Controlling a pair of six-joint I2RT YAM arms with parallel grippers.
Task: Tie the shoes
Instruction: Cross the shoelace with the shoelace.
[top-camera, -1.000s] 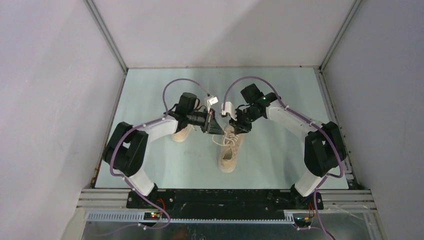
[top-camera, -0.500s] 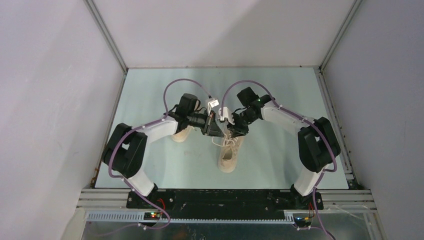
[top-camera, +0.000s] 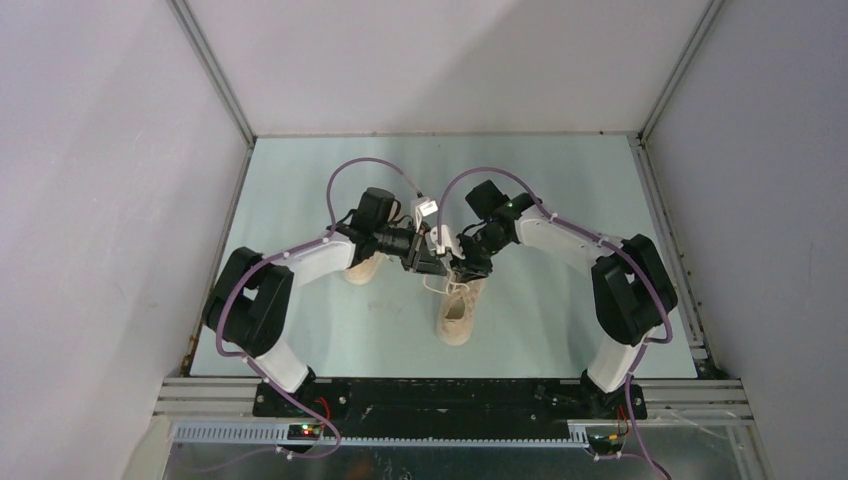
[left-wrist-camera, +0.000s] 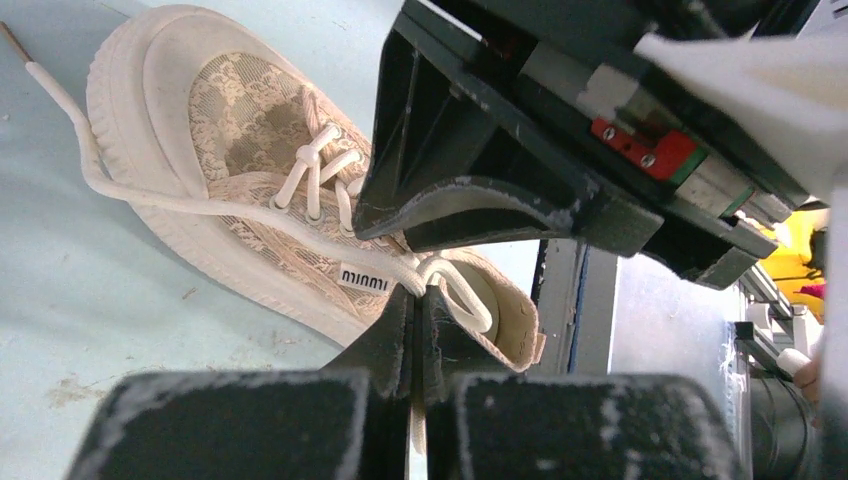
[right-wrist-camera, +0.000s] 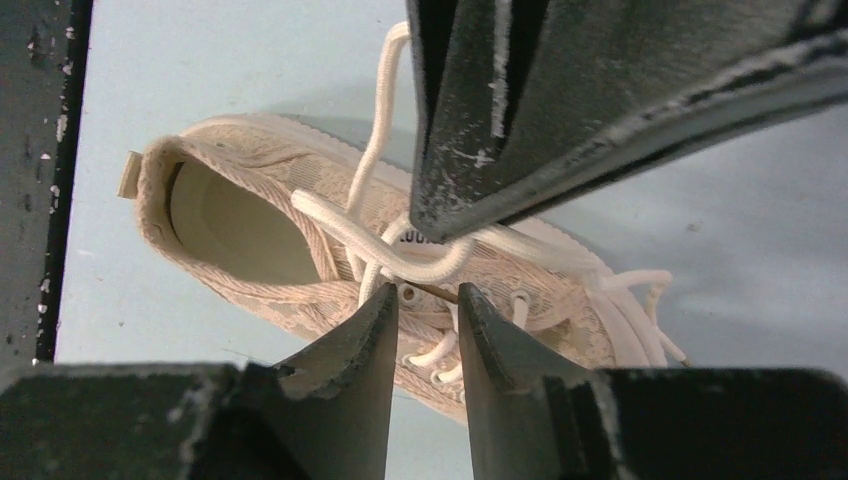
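Since left gripper (left-wrist-camera: 415, 300) is clamped on lace (left-wrist-camera: 200, 205) mid-frame & right gripper (right-wrist-camera: 428, 310) is slightly open, empty, lace may slip if right closes off-target.

R gripper (right-wrist-camera: 427, 297) slid left, now just beside L gripper (left-wrist-camera: 416, 302) | R jaws wider apart

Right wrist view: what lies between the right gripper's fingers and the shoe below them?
A loop of off-white lace, pinched by the left gripper, crosses that gap above the shoe. The right wrist view shows it; the right gripper is open.
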